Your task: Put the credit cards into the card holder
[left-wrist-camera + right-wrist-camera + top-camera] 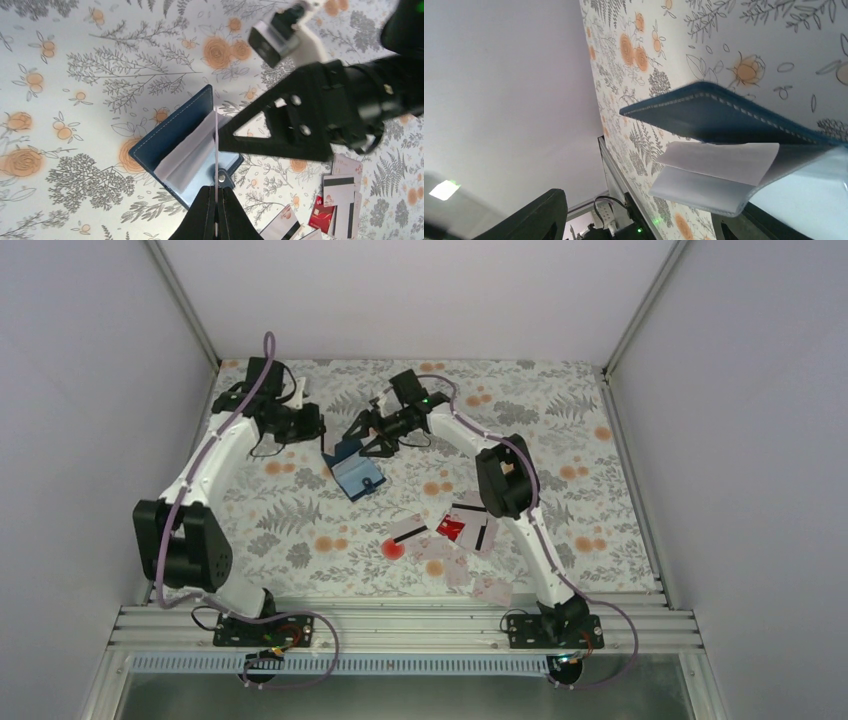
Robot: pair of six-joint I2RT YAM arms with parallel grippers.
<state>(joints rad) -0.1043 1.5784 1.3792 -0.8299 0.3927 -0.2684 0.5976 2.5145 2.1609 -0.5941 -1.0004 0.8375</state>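
The navy card holder (356,474) lies open on the floral table, its clear pockets (186,159) fanned upward. My left gripper (216,201) is shut on a pale credit card (215,150), seen edge-on and standing upright over the holder's pockets; it also shows in the top view (318,438). My right gripper (368,440) is open, its fingers straddling the holder. One black finger (280,127) rests at the holder's right side. In the right wrist view the holder's cover (724,115) and pockets (716,176) show at the right of the frame, over the right-hand finger.
Several loose cards lie near the right arm: a red one (451,528) (322,218) and whitish ones with black stripes (408,532) (340,182). The enclosure walls close in the table's far edge (410,362).
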